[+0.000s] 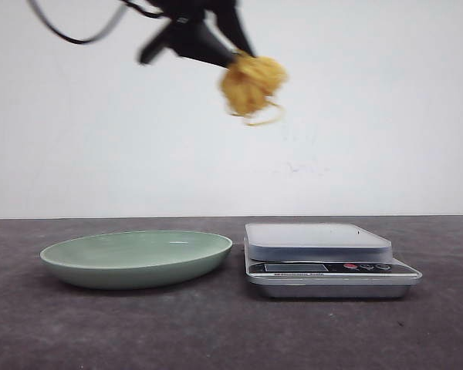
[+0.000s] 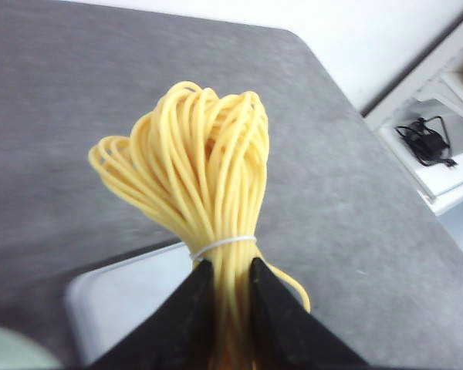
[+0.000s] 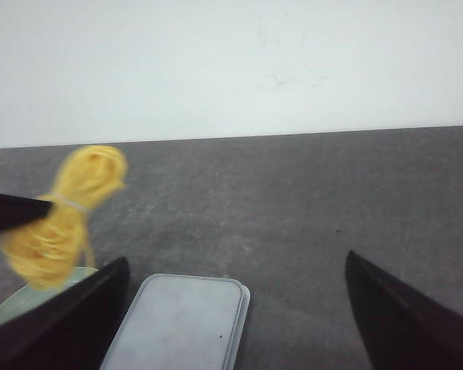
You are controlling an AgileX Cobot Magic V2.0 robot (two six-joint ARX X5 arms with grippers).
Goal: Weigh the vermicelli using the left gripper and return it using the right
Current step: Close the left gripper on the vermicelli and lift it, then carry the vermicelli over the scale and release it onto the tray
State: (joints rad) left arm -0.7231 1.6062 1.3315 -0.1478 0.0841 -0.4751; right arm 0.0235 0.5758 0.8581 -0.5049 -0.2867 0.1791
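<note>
The vermicelli [image 1: 252, 83] is a yellow noodle nest tied with a white band, held high in the air by my left gripper [image 1: 231, 58], which is shut on it. In the left wrist view the two black fingers pinch the strands [image 2: 204, 177] just below the band, with the left gripper [image 2: 230, 266] over the scale's platform [image 2: 131, 301]. The vermicelli also shows in the right wrist view [image 3: 62, 220]. My right gripper [image 3: 235, 266] is open and empty held up to the near right of the scale [image 3: 181, 324]. It does not show in the front view.
A pale green plate [image 1: 137, 258] lies on the dark table to the left of a silver kitchen scale [image 1: 324, 258]. A white wall stands behind. A white shelf with a black cable [image 2: 428, 142] lies beyond the table's edge.
</note>
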